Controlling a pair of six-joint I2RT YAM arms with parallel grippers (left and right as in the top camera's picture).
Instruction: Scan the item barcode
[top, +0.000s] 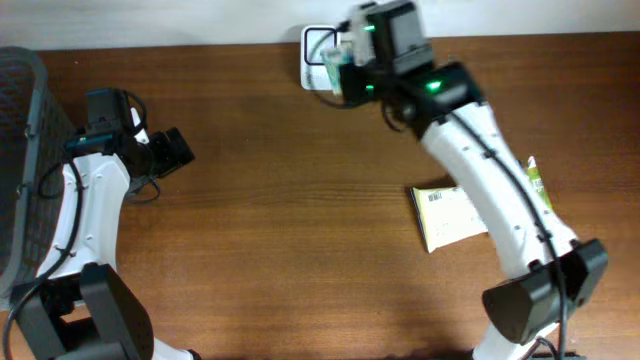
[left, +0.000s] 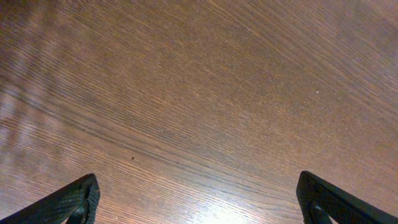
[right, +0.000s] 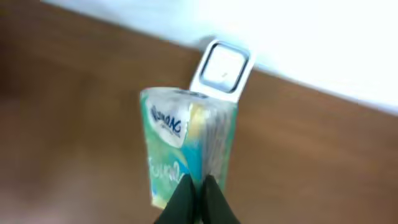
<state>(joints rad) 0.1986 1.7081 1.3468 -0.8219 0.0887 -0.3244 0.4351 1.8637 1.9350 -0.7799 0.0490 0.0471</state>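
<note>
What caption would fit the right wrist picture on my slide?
Right fingers pinch a green pack in front of the white scanner.

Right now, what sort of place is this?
Probably a mock checkout station: a white barcode scanner at the far edge of the wooden table, a grey mesh basket at the left, and a barcoded packet lying flat.

At table (top: 280, 200) back edge, tissue pack (right: 186, 149) just in front of scanner (right: 221, 65); basket (top: 15, 120) far L, flat packet (top: 450, 215) R.
</note>
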